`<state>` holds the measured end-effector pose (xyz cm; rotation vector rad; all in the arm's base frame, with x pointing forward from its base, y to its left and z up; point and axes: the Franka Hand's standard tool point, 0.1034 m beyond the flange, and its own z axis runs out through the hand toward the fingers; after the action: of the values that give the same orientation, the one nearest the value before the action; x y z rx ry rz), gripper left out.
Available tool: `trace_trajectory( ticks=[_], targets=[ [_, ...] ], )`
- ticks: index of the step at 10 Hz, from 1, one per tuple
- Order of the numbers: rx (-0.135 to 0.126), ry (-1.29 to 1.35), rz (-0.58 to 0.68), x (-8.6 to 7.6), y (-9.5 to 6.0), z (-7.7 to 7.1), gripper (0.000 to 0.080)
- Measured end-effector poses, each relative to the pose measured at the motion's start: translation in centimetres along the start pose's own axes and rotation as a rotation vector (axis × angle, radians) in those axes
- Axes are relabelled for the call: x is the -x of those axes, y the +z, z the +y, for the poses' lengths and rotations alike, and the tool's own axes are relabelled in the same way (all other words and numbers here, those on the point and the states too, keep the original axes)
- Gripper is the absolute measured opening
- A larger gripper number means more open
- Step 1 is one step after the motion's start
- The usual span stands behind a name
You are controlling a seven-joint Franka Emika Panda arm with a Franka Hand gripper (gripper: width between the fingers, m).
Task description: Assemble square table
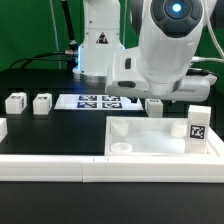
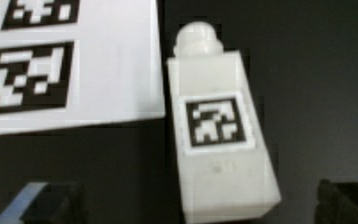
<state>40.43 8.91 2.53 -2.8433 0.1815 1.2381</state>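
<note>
A white leg block (image 2: 217, 125) lies on the black table, with a tag on its upper face and a round peg (image 2: 197, 38) at one end. My gripper (image 2: 202, 205) is open, one dark finger (image 2: 48, 205) on each side of the block's flat end, touching nothing. In the exterior view this leg (image 1: 155, 106) lies just under the arm's hand. The square table top (image 1: 150, 140) lies rim-up at the exterior view's front right, carrying an upright leg with a tag (image 1: 197, 128). Two more leg blocks (image 1: 15, 102) (image 1: 42, 102) lie at the exterior view's left.
The marker board (image 1: 100, 101) lies flat in the middle of the table; in the wrist view its edge (image 2: 51, 60) runs close beside the leg. A long low white border wall (image 1: 60, 165) runs along the front. The robot's base (image 1: 97, 50) stands behind.
</note>
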Motion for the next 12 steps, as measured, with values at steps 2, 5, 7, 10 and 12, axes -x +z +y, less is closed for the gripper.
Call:
trace_trajectory(
  ticks=[2,5,7,10,12],
  targets=[
    [0.0,0.002,-0.002,0.0,0.1,0.0,0.0649],
    [-0.031,0.033,-0.048,0.6,1.4,-0.6,0.0649],
    [-0.045,0.047,-0.067,0.8,2.3,-0.6,0.0649],
    [-0.046,0.05,-0.065,0.7,2.2,-0.4,0.0649],
    [-0.048,0.051,-0.065,0.7,2.2,-0.4,0.0649]
  ],
)
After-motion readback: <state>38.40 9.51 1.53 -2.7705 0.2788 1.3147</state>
